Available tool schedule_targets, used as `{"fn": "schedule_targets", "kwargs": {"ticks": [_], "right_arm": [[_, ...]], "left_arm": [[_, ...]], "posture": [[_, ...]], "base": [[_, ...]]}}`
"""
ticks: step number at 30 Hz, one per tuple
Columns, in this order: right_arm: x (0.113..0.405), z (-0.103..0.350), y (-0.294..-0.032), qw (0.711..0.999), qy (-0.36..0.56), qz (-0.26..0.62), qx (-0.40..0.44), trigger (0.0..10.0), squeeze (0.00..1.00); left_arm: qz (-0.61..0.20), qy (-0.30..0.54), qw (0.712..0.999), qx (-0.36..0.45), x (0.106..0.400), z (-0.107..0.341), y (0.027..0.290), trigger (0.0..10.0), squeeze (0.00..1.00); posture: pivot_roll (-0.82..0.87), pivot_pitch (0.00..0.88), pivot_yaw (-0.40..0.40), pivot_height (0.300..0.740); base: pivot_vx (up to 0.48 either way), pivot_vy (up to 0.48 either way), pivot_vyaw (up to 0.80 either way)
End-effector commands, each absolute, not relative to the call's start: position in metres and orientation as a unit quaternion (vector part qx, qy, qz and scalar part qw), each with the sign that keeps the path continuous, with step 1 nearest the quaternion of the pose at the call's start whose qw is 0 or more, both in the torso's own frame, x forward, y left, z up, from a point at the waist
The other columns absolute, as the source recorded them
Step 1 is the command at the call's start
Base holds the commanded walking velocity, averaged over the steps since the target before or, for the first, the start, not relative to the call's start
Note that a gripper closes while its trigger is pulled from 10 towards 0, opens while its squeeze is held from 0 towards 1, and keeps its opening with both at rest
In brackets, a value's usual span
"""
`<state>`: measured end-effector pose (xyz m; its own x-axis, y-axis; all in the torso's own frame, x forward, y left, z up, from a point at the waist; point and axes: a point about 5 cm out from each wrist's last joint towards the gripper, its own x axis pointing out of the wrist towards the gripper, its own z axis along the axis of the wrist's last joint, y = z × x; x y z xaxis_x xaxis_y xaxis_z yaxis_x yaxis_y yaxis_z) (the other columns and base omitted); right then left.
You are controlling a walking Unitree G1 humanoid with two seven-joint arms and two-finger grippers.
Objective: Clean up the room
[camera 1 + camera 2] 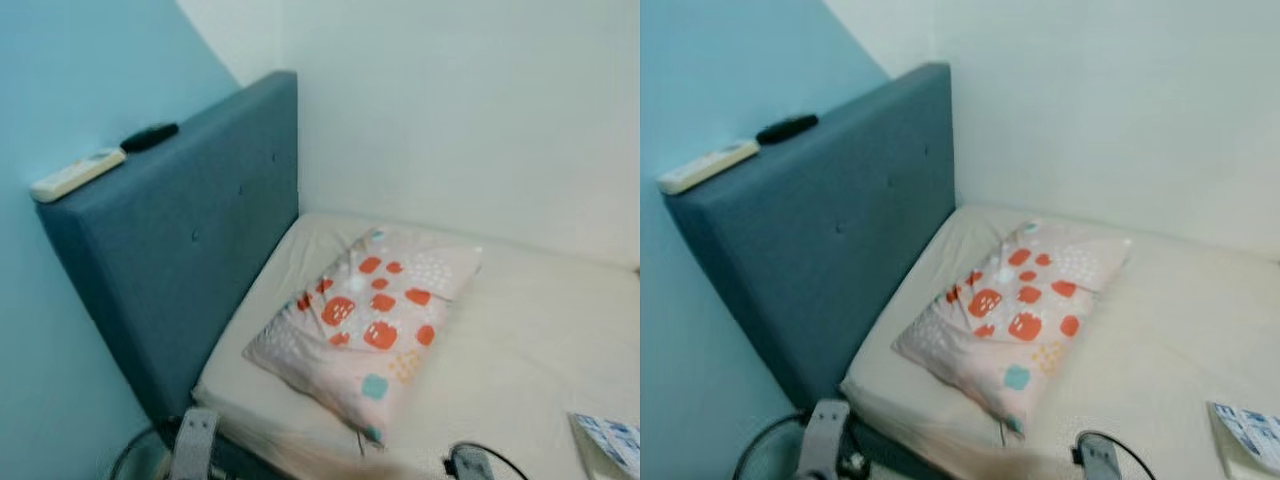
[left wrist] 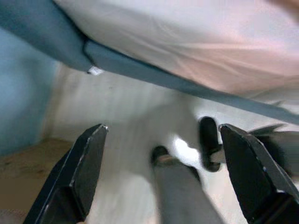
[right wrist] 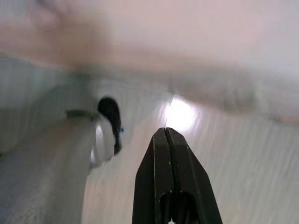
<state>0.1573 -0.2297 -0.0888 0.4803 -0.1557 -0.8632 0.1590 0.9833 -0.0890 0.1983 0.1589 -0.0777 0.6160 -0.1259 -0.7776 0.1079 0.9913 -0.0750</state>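
I've got the head cam looking down at a bed w/ a cream sheet, set in a corner: white wall far side, blue wall on the left. A pillow, pale pink w/ red-orange blotches and a couple of teal ones, lies flat on the mattress near the left end, just beside the headboard but not clearly touching it. Headboard is dark blue-grey, padded, standing upright at the bed's left.

On top of the headboard: a white remote at the near end, and a black remote a bit farther along, right up against its end.

Near right corner of the bed: a blue-and-white printed thing, cut off by the frame edge, can't tell what it is.

Both arms hang low at the near edge of the bed. Left arm sits near the bed's near left corner. Left end effector is released, fingers spread wide, pointing at the pale floor below the bed frame; mattress edge and blue bed base run across above it. There's a blurred grey leg-like shape betw. the fingers, can't ID it.

Right end effector is clenched, fingers pressed together w/ nothing betw. them, aimed at pale floor w/ a bright glare spot. Wrist pics are blurry.
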Motion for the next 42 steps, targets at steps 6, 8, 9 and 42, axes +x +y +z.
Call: {"fn": "schedule_targets", "kwargs": {"ticks": [6,8,9,42], "right_arm": [[0.158,-0.089,-0.227,0.857,0.507,-0.089,0.003,10.0,0.0],[0.158,-0.089,-0.227,0.857,0.508,-0.089,0.003,10.0,0.0],[0.158,-0.089,-0.227,0.856,0.508,-0.089,0.003,10.0,0.0],[0.154,-0.091,-0.229,0.851,0.516,-0.095,-0.004,10.0,0.0]], "left_arm": [[-0.055,0.434,0.899,-0.015,0.197,-0.078,0.163,10.0,0.0],[-0.055,0.434,0.899,-0.015,0.197,-0.078,0.163,10.0,0.0],[-0.055,0.433,0.9,-0.015,0.197,-0.078,0.163,10.0,0.0],[-0.043,0.409,0.911,-0.021,0.217,-0.068,0.157,10.0,0.0]], "posture": [[0.04,0.009,-0.035,0.722],[0.04,0.009,-0.035,0.722],[0.04,0.009,-0.035,0.722],[0.04,0.014,-0.035,0.722]], "base": [[0.311,0.0,-0.61],[0.0,0.0,-0.73],[0.0,0.0,-0.72],[0.0,0.0,-0.69]]}}
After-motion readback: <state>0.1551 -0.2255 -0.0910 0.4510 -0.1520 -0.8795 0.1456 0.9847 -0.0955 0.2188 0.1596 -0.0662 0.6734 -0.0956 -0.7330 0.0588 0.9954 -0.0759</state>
